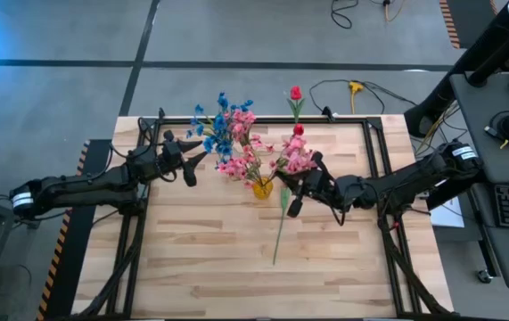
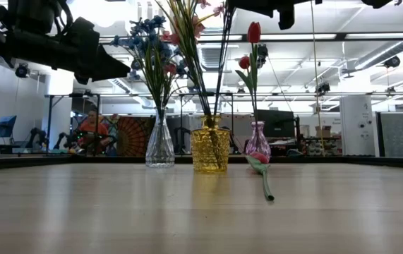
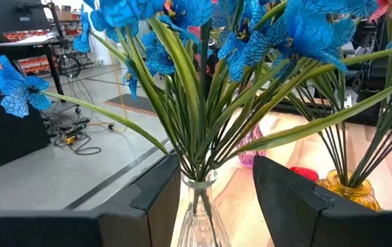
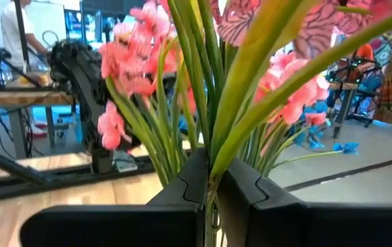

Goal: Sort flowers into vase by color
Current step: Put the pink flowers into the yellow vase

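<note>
Blue flowers (image 1: pixel 218 134) stand in a clear glass vase (image 2: pixel 160 148). Pink sprays (image 1: pixel 241 160) stand in a yellow vase (image 2: pixel 210 149), and red tulips (image 2: pixel 254 32) in a small pink vase (image 2: pixel 258 144). One more red tulip (image 2: pixel 259 161) lies on the table with its stem (image 1: pixel 279 227) pointing toward the near edge. My left gripper (image 1: pixel 190 169) is open, just left of the blue flowers at blossom height, with the clear vase (image 3: pixel 199 202) showing beyond its gap. My right gripper (image 1: pixel 288 189) is shut on a pink spray over the yellow vase. My right gripper (image 4: pixel 211 182) pinches a pink spray's green stem (image 4: pixel 213 161) between its two fingers, below the blossoms. The fingers come level from the table's right and lie across the stem. The stem stands nearly upright, and its lower part (image 2: pixel 217 120) runs down into the yellow vase.
The three vases stand close together in a row at the table's far middle. The loose tulip lies just right of the yellow vase (image 1: pixel 263 188). Bare wooden tabletop (image 1: pixel 201 259) lies toward the near edge. People and equipment show in the room beyond the table.
</note>
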You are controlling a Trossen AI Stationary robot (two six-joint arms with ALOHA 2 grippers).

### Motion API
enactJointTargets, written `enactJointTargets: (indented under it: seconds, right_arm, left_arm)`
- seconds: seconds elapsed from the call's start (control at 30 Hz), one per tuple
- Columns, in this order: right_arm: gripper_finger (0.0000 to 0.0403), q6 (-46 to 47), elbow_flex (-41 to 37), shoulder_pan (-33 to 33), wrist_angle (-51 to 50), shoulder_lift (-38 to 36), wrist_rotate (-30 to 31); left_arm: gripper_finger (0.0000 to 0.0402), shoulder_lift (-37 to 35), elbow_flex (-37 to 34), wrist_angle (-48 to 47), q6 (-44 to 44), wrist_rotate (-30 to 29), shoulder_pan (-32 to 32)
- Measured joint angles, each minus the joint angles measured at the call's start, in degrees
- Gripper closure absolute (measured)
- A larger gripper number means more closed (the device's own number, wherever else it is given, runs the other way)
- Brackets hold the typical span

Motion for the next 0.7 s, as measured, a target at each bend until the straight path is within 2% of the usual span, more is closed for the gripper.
enactJointTargets:
  seconds: [0.7]
  right_arm:
    - [0.0390, 0.11, -0.01, 0.02, -1.68, 0.62, 0.02]
  left_arm:
    - [0.0235, 0.26, 0.00, 0.24, -0.02, 0.00, -0.02]
